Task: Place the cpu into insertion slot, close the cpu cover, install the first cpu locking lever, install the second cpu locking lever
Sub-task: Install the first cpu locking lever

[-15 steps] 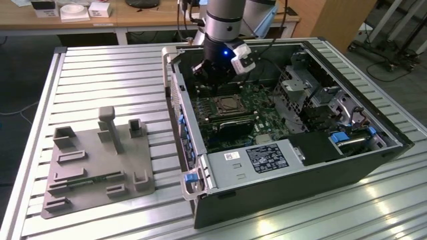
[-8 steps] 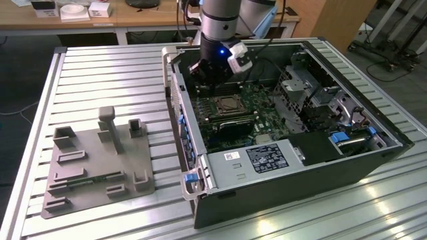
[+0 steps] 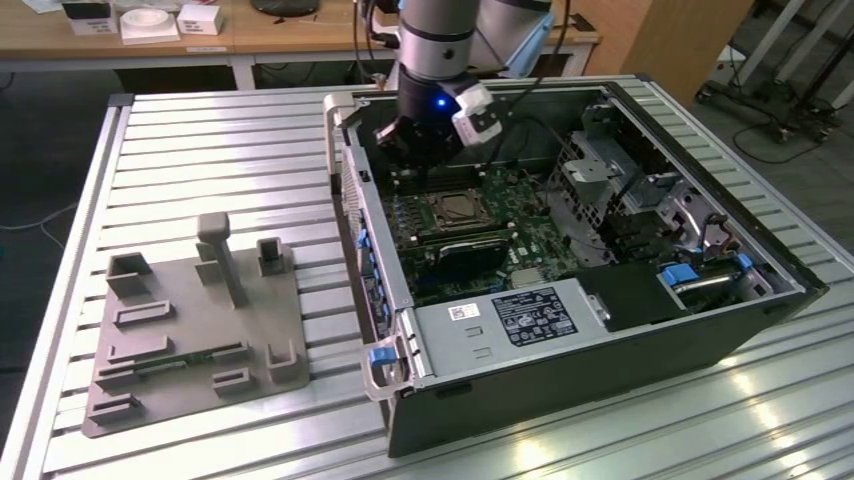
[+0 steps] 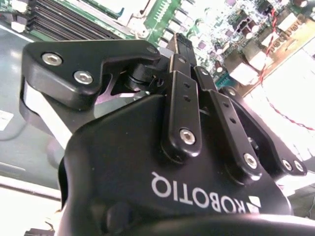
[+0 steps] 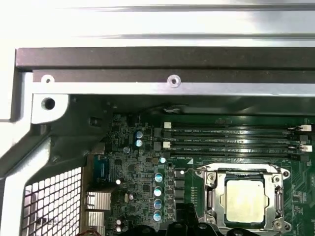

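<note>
In the upper middle of the exterior view, the tool (image 3: 416, 165) hangs inside the open computer case (image 3: 561, 390), just above the green board and close to the insertion slot (image 5: 205, 196), probably held low so it can reach the socket's parts. The tool is closed. It appears to carry nothing. In the first wrist view the cpu (image 5: 244, 199) sits flat in the slot at the lower right of the frame, just below the memory slots (image 5: 236, 137). The cpu cover (image 5: 272, 196) seems to lie down around it, so seating looks done. Whether either lever is latched is unclear. The case rests on the slatted surface (image 3: 200, 150).
</note>
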{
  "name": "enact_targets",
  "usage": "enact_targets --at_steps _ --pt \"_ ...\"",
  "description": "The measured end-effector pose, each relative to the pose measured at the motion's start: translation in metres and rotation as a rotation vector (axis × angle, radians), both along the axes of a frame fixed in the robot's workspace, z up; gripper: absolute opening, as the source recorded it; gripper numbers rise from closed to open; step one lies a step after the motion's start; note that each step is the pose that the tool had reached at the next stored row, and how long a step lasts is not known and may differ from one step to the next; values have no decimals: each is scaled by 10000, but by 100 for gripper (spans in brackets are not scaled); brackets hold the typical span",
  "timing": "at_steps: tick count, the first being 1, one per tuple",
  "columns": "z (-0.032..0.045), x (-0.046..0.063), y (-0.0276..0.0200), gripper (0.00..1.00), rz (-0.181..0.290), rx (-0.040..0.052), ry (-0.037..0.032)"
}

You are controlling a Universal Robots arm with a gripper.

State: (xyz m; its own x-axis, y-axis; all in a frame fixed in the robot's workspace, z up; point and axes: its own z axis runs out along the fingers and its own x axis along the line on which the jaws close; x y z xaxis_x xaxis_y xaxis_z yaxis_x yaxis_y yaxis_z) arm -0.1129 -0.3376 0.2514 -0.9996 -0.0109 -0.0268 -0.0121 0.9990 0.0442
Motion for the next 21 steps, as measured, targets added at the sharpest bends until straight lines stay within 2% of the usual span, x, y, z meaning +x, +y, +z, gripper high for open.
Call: enact_targets --at_steps 7,9,18,21 --pt "-1 -58 10 11 -74 0 0" --pt "0 -108 10 11 -76 0 1" --pt "-1 -115 10 11 -77 2 0" --pt "-1 -119 31 11 -72 3 1"
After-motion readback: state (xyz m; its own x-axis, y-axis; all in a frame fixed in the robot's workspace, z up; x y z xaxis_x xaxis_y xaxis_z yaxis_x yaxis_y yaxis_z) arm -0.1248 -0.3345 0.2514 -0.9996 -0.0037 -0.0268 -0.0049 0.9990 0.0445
